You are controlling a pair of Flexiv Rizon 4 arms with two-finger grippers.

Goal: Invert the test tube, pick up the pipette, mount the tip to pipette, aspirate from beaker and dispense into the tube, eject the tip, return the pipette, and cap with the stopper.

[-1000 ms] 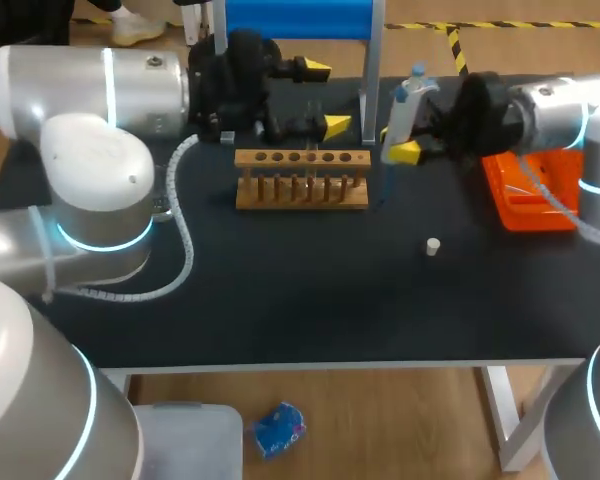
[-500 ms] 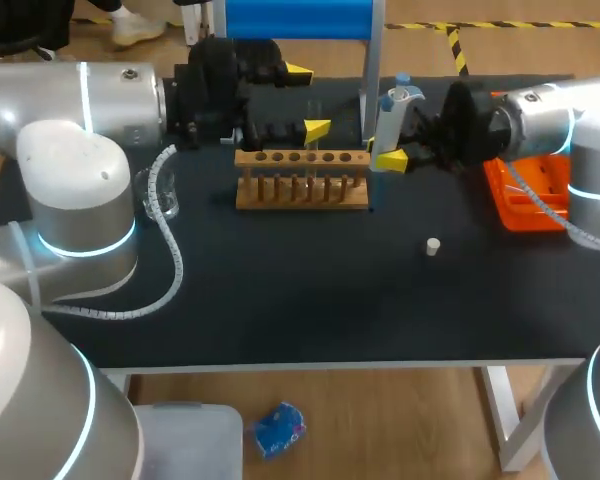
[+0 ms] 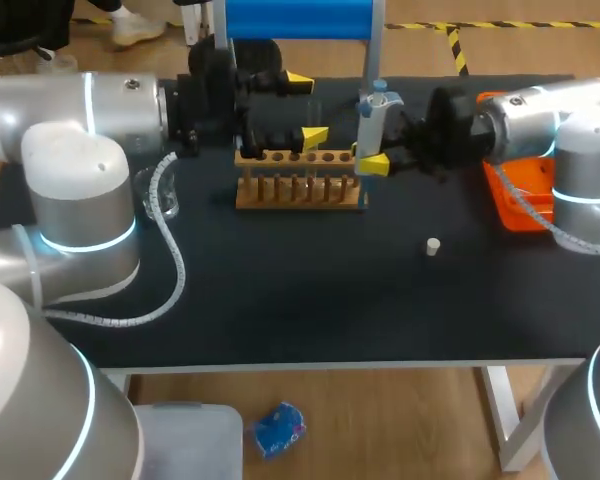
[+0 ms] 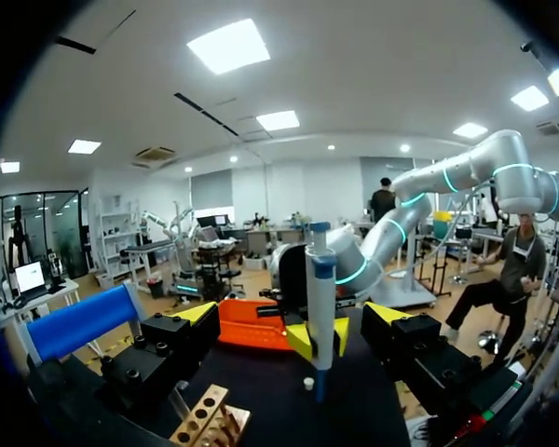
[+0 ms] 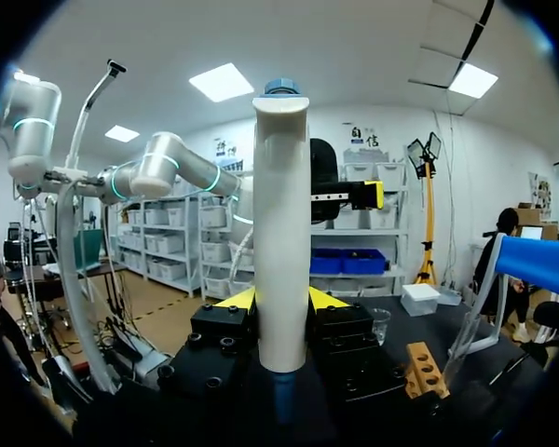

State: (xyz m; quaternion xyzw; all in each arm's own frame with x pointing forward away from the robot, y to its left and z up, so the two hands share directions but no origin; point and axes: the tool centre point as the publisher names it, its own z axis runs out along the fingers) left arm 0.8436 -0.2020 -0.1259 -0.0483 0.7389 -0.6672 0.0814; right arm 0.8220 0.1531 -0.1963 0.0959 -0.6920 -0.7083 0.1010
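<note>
From above, the right end effector [image 3: 375, 155] clamps the pipette [image 3: 370, 115] upright, nozzle down, just off the right end of the rack [image 3: 300, 185]. The left end effector [image 3: 307, 105] gapes wide behind the rack.

Left wrist: the pipette [image 4: 320, 307] stands ahead, between the spread fingers [image 4: 177, 340], touching neither.

Right wrist: the pipette [image 5: 281, 270] fills the grip, with the rack [image 5: 424, 368] just beside.

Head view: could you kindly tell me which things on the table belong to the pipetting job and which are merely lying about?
Job: white-and-blue plastic pipette in the right gripper; wooden test-tube rack; clear glass beaker; orange plastic tray; small white stopper.
Lying about: blue padded roll on metal posts.
</note>
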